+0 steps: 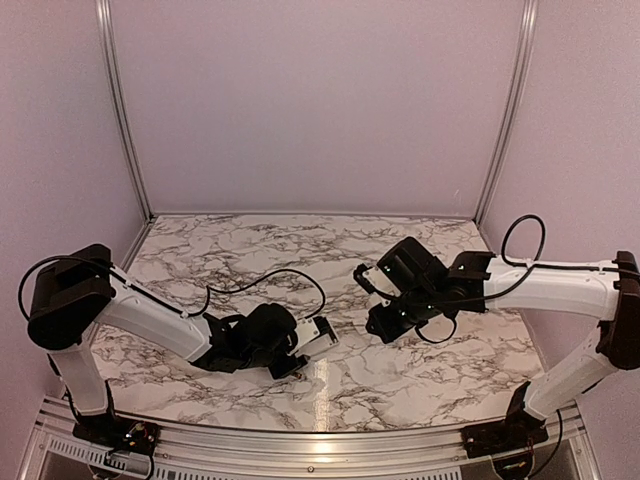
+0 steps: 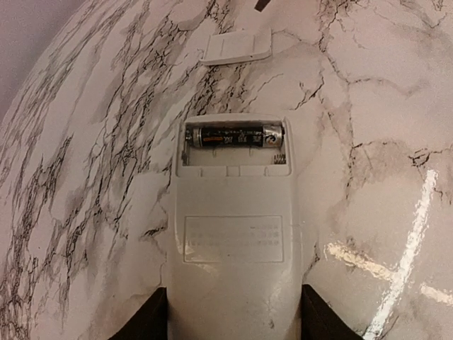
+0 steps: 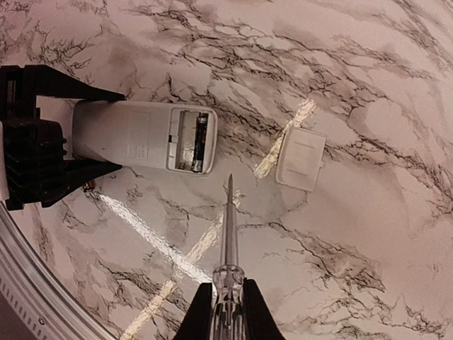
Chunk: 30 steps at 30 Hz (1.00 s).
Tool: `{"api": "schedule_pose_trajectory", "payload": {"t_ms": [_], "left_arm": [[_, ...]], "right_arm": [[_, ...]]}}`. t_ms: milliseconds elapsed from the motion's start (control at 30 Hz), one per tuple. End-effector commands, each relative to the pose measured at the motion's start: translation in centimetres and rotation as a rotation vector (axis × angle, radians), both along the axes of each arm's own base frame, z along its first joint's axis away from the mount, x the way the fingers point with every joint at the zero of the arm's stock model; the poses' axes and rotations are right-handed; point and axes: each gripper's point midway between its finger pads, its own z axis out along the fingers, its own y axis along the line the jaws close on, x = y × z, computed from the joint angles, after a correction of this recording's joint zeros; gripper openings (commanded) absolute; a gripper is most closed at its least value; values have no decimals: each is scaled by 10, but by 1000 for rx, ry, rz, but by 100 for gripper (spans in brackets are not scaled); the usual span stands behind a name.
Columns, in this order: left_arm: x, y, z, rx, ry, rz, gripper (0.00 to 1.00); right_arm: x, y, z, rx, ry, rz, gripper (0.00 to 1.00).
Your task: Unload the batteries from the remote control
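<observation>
The white remote control [image 2: 233, 234] lies back side up on the marble table, and my left gripper [image 2: 233, 320] is shut on its near end, one black finger on each side. Its battery compartment is uncovered. A dark battery [image 2: 233, 136] with a silver-grey end lies across the compartment's far slot. In the right wrist view the remote control [image 3: 127, 133] is at the upper left with the battery [image 3: 201, 136] showing. My right gripper [image 3: 228, 308] is shut on a clear-handled screwdriver [image 3: 228, 234]. Its tip points toward the remote and stops short of it.
The loose white battery cover [image 3: 301, 157] lies flat on the table [image 3: 368, 234], to the right of the screwdriver tip and just beyond the remote [image 2: 237, 47]. From above, the two grippers [image 1: 300, 350] [image 1: 385, 322] face each other near the table's middle.
</observation>
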Motion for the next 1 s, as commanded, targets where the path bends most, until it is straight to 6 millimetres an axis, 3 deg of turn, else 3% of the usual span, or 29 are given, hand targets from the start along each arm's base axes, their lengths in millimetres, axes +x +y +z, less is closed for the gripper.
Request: {"api": "schedule_pose_trajectory", "payload": {"t_ms": [0,133,333,533,700,800,967], "left_arm": [[20,9,33,-39,-196,111,0],[25,12,43,-67,-261,141,0],[26,11,37,-75,-271,144,0],[35,17,49,-118,-342,202,0],[31,11,56,-134,-352,184,0],[21,1,56,-134,-272,130,0],[20,6,64,-137,-287,146,0]], "right_arm": [[-1,23,30,53,-57,50,0],[-2,29,37,49,-85,45,0],[-2,34,43,65,-113,34,0],[-3,42,44,75,-131,47,0],[-1,47,47,72,-150,57,0],[0,49,51,84,-165,65,0],[0,53,61,111,-190,75,0]]}}
